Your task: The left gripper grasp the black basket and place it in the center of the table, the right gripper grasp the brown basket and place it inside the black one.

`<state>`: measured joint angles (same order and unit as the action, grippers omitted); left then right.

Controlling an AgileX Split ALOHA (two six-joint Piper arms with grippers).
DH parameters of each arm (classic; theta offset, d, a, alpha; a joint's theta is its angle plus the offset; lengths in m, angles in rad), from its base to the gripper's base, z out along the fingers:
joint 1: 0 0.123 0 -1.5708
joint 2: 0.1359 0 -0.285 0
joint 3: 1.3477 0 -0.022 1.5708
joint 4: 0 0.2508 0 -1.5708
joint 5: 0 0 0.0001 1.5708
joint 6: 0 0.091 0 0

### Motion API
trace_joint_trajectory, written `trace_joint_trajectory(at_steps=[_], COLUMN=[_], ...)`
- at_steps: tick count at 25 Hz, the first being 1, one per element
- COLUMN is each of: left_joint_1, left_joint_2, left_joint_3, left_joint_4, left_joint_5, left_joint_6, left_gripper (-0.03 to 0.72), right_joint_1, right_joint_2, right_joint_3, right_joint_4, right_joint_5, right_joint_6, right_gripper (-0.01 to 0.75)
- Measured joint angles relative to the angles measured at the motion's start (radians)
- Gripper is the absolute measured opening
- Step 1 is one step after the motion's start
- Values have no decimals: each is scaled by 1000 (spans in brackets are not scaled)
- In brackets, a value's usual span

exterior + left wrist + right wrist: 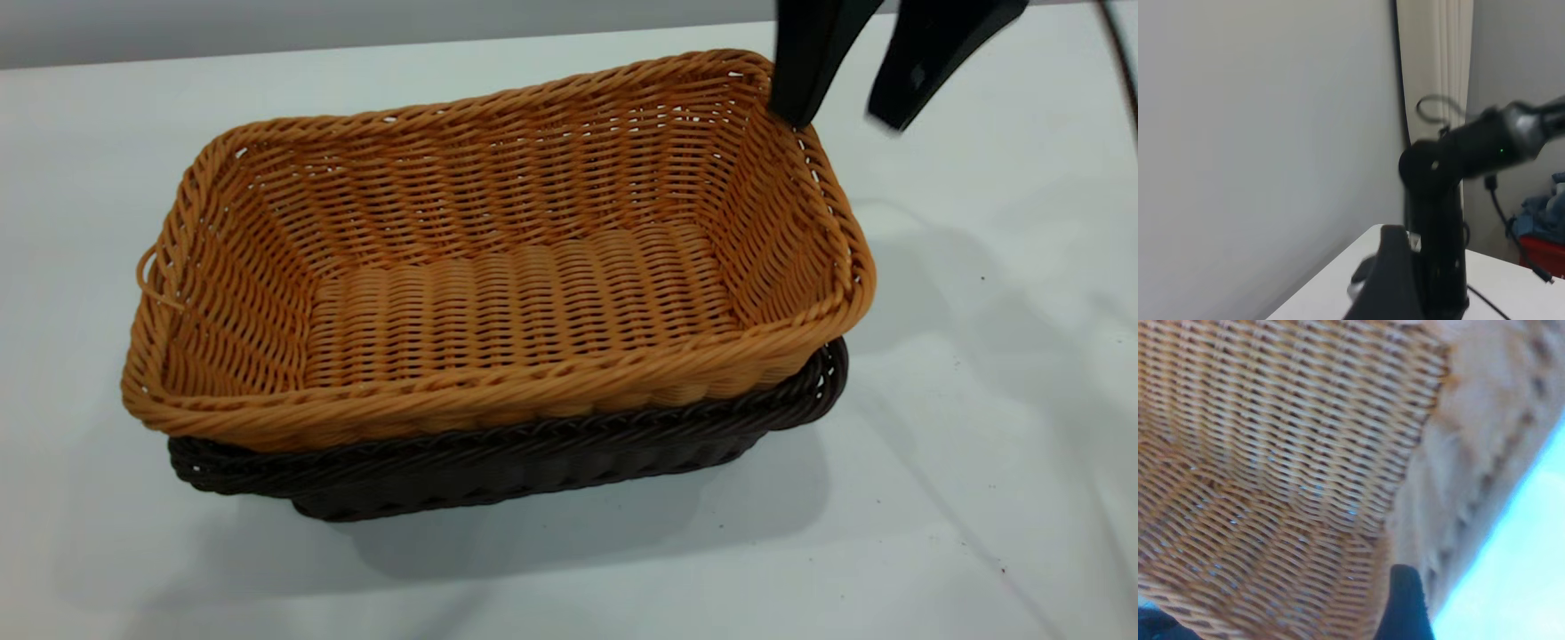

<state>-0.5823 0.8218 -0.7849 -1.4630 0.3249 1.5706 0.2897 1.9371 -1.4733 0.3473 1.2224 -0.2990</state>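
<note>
The brown basket (498,267) sits nested inside the black basket (498,462) near the middle of the table (978,444). Only the dark rim and lower wall show beneath it. My right gripper (845,120) hangs open over the brown basket's far right corner. One finger (800,80) has its tip at the rim; the other is outside, above the table. The right wrist view is filled by the brown basket's weave (1285,453), with one fingertip (1405,600) beside the rim. A blurred black shape, the left gripper (1385,280), is low in the left wrist view, away from the baskets.
The left wrist view shows the right arm (1485,147) with its green light. A thin black cable (1491,303) crosses the table, and a red box (1541,257) with blue cloth stands beyond the edge. A grey wall runs behind the table.
</note>
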Motion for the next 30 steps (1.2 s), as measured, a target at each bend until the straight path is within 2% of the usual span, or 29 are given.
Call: trace_joint_trajectory(at_steps=[3, 8, 17, 25, 30], left_joint_1=[0, 0, 0, 0, 0], left_joint_2=[0, 0, 0, 0, 0], left_joint_3=[0, 0, 0, 0, 0], left_joint_4=[0, 0, 0, 0, 0], left_joint_5=[0, -11, -26, -30, -65], left_joint_6=[0, 0, 0, 0, 0], left_gripper=[573, 547, 369, 295, 290], right_joint_1=[0, 0, 0, 0, 0], right_joint_2=[-82, -255, -587, -843, -1000], right_joint_3=[0, -61, -263, -258, -189], right_joint_4=[-64, -167, -339, -335, -339], right_joint_5=[0, 6, 7, 5, 3], right_joint_6=[6, 61, 150, 148, 118], right_gripper=[500, 416, 218, 78, 62])
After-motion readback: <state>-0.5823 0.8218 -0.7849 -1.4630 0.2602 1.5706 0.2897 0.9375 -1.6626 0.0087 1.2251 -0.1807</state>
